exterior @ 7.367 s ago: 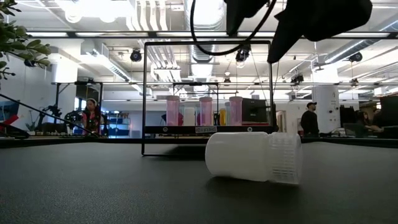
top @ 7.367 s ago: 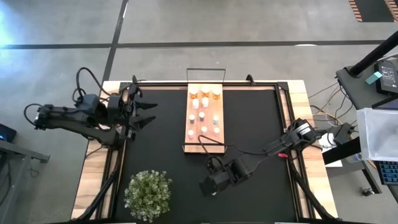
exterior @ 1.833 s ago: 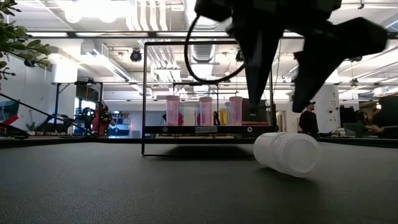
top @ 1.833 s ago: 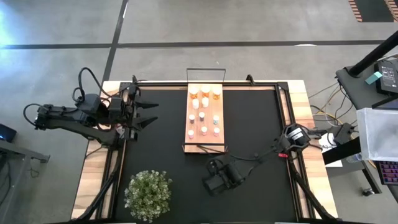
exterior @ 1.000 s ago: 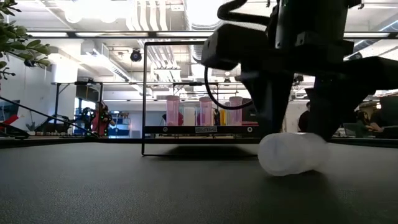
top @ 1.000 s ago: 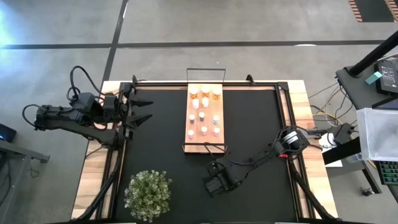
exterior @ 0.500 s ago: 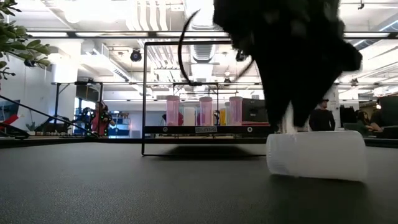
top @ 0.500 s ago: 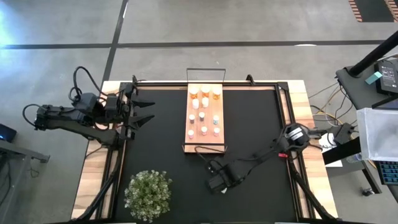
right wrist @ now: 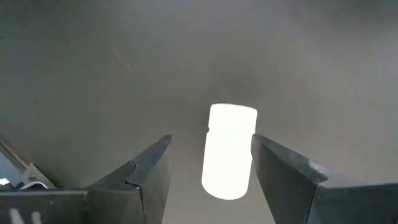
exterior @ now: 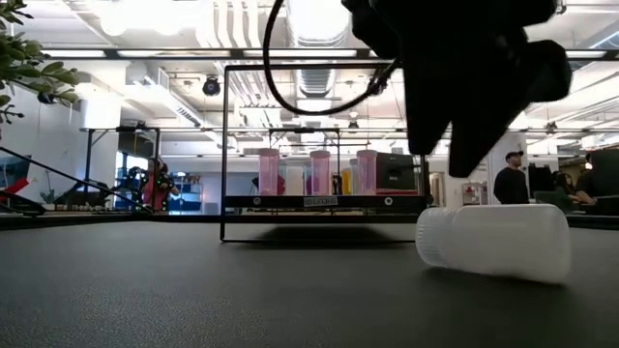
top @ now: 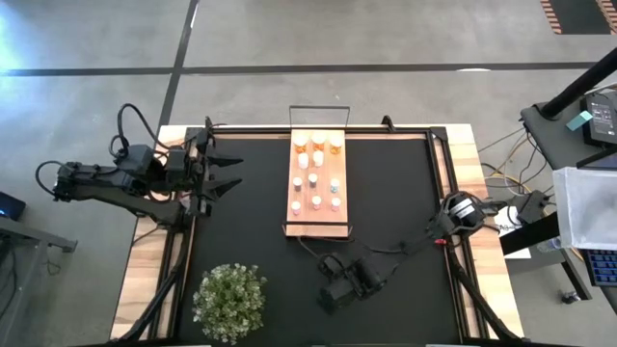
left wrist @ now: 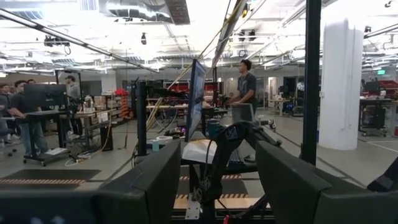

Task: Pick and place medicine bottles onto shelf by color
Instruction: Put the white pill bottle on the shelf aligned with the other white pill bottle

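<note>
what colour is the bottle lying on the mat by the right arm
White all over, cap included: the bottle shows best in the low view.

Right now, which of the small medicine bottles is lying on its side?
The white plastic bottle on the black mat, below the right gripper, whose open fingers sit either side of it. The other bottles stand upright on the light-wood shelf.
</note>
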{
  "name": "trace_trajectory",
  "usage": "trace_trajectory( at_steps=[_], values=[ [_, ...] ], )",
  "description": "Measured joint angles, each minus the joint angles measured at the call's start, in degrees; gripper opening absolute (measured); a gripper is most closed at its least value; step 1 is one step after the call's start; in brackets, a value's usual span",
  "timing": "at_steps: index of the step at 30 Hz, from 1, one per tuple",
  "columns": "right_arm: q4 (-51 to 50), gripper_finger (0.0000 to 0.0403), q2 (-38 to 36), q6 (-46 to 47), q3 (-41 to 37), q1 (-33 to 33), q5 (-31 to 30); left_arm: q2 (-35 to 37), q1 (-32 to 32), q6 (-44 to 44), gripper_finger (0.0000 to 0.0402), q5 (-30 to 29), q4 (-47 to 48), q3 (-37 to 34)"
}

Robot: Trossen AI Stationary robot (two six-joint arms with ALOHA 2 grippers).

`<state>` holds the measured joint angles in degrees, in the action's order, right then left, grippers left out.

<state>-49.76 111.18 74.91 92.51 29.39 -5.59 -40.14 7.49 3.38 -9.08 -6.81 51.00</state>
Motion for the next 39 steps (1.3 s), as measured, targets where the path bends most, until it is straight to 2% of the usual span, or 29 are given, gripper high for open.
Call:
trace_trajectory(
  at_steps=[14, 19, 30, 39],
  values=[
    [-0.2, 0.0205, 2.4, 3.1, -0.7, 0.9, 1.8, 0.0, 0.0, 0.0, 0.0192, -0.3, 0.0, 0.0],
    [0.0, 0.0205, 4.3, 3.2, -0.7, 1.1, 4.6, 0.1, 0.0, 0.0, 0.0192, -0.2, 0.0, -0.1],
    [-1.0, 0.0204, 6.4, 2.9, -0.8, 1.2, 4.6, 0.1, 0.0, 0.1, 0.0192, -0.2, 0.0, -0.1],
    [-1.4, 0.0151, 7.4, 2.2, -0.7, 1.2, 5.6, 0.1, 0.0, 0.1, 0.0192, -0.2, 0.1, -0.1]
  ],
)
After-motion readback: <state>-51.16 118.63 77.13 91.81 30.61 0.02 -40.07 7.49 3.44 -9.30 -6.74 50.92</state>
